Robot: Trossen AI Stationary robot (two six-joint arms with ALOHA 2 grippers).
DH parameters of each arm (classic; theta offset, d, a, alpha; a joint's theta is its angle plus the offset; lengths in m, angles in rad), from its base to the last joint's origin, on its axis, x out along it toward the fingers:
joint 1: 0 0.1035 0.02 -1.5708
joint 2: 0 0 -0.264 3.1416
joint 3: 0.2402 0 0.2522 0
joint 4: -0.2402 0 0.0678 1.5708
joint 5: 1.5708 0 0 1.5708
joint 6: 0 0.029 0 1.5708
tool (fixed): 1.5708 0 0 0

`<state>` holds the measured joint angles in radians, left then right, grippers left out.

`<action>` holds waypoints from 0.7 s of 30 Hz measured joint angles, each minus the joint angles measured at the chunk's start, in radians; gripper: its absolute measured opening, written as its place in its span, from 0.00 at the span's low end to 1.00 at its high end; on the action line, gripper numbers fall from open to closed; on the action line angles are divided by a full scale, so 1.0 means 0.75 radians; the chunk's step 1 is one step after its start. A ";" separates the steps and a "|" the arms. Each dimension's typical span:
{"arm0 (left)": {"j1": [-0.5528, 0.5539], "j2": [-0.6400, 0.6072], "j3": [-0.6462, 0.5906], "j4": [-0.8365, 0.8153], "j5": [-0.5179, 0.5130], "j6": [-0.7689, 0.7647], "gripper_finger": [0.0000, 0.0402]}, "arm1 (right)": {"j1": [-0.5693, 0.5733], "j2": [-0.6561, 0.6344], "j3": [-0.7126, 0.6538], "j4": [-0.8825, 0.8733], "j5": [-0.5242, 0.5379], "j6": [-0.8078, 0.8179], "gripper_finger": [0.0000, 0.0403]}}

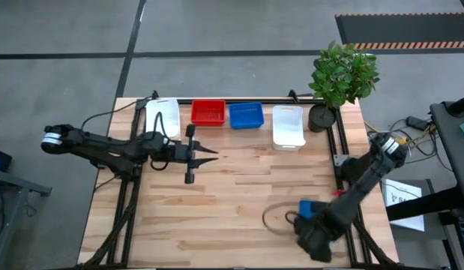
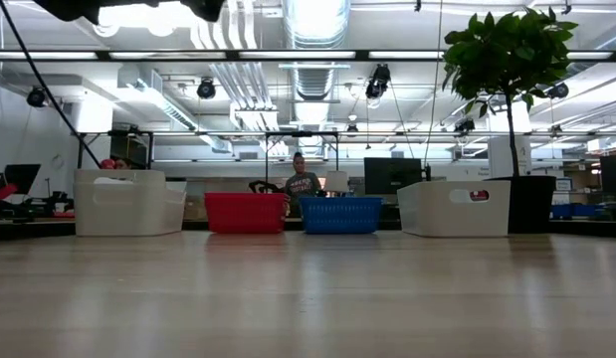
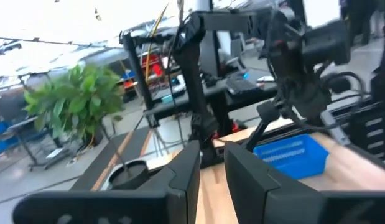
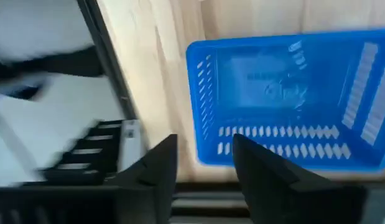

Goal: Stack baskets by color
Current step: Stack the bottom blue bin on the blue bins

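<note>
Right end effector point(image 4: 201, 168) sits at the near right edge of the worktop point(image 1: 232, 202), fingers parted a moderate gap, gripping nothing; loose blue basket point(image 4: 292, 102) lies on the wood just ahead of the tips, apart from them; my read: either just let go or lining up a grab on the mesh rim, can't say which.

Left end effector point(image 1: 209, 156) hangs over mid-worktop, fingers nearly together, empty; parked clear of the back row, presumably waiting.

Back row, left to right: white stack point(image 1: 163, 117), red stack point(image 1: 208, 112), blue stack point(image 1: 246, 115), white basket point(image 1: 288, 126), plant pot point(image 1: 321, 118) beyond; the loose blue one likely belongs on the blue stack.

High view mostly hides the loose basket under the right arm; right wrist view shows it whole; low view shows the row, plus a bit of an arm at the top left edge.
</note>
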<state>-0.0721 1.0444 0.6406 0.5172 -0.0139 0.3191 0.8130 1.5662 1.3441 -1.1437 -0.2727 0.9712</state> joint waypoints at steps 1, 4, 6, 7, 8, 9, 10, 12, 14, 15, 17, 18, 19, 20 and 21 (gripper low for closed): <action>-0.015 -0.011 -0.005 -0.001 0.000 0.000 0.14 | 0.038 0.024 0.005 -0.002 0.044 -0.035 0.40; -0.058 -0.041 -0.017 -0.011 0.000 0.000 0.14 | 0.140 0.095 0.012 0.003 0.123 -0.069 0.45; -0.083 -0.049 -0.017 -0.010 0.000 0.001 0.14 | 0.178 0.135 0.012 0.018 0.124 -0.043 0.46; -0.092 -0.053 -0.017 -0.013 0.001 0.001 0.14 | 0.194 0.149 0.012 0.026 0.130 -0.015 0.46; -0.099 -0.056 -0.017 -0.016 0.002 0.001 0.14 | 0.207 0.160 0.011 0.047 0.134 0.017 0.45; -0.102 -0.058 -0.017 -0.015 0.001 0.001 0.14 | 0.220 0.168 0.012 0.073 0.135 0.043 0.44; -0.106 -0.059 -0.017 -0.014 0.000 0.001 0.14 | 0.233 0.177 0.012 0.089 0.134 0.062 0.43; -0.107 -0.061 -0.017 -0.014 0.001 0.001 0.14 | 0.253 0.198 0.012 0.088 0.135 0.105 0.41; -0.108 -0.061 -0.017 -0.014 0.001 0.002 0.14 | 0.265 0.217 0.007 0.084 0.163 0.113 0.39; -0.108 -0.061 -0.017 -0.014 0.000 0.005 0.14 | 0.267 0.229 0.006 0.085 0.191 0.112 0.38; -0.108 -0.061 -0.017 -0.012 0.000 0.011 0.14 | 0.266 0.248 -0.001 0.075 0.252 0.109 0.35; -0.108 -0.061 -0.017 -0.012 0.000 0.011 0.14 | 0.266 0.256 -0.003 0.070 0.284 0.100 0.33; -0.108 -0.061 -0.017 -0.013 0.000 0.011 0.14 | 0.265 0.266 -0.004 0.075 0.314 0.084 0.31; -0.108 -0.061 -0.017 -0.013 0.000 0.010 0.14 | 0.259 0.272 -0.004 0.081 0.342 0.074 0.29; -0.108 -0.061 -0.017 -0.013 0.000 0.010 0.14 | 0.251 0.278 -0.004 0.082 0.363 0.064 0.27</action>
<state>-0.1528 0.9988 0.6281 0.5076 -0.0139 0.3268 1.0013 1.7749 1.3411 -1.0824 -0.0006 1.0195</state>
